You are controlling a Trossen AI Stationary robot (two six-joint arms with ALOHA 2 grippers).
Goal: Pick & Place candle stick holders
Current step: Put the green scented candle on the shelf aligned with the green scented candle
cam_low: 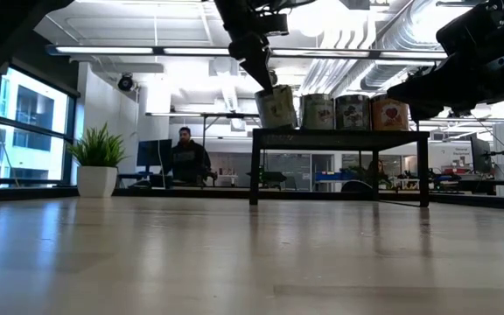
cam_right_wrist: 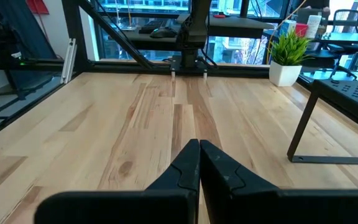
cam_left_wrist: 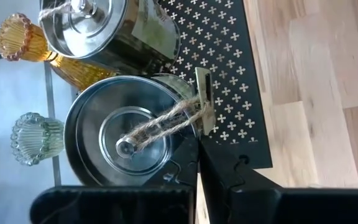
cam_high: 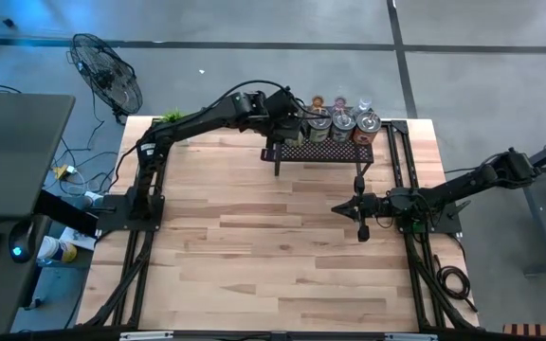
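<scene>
Four shiny silver round holders stand in a row on the black mesh rack (cam_high: pixel 325 152) at the table's far middle. My left gripper (cam_left_wrist: pixel 197 146) is shut on the leftmost silver holder (cam_low: pixel 276 107), which has a knobbed lid, a twine loop and a tag. The other three silver holders (cam_low: pixel 353 111) stand upright beside it. Small glass holders stand behind the row, among them an amber one (cam_left_wrist: pixel 23 37) and a pale green one (cam_left_wrist: pixel 36 137). My right gripper (cam_high: pixel 361 223) is shut and empty, low over the table at the right. My left gripper pinches the silver holder's rim (cam_left_wrist: pixel 190 132) between its two fingers, at the side where the twine and tag hang. The fingers come slanting down from above (cam_low: pixel 254 61). The holder is tilted. I cannot tell whether its lower edge touches the rack top (cam_low: pixel 339 133).
A small potted plant (cam_low: pixel 99 157) stands at the table's far left corner. The rack's thin legs (cam_right_wrist: pixel 303 130) stand on the wood. Bare wood lies in front of the rack (cam_high: pixel 254 237). A fan (cam_high: pixel 107 71) stands beyond the table. A person (cam_low: pixel 188 157) sits in the room behind.
</scene>
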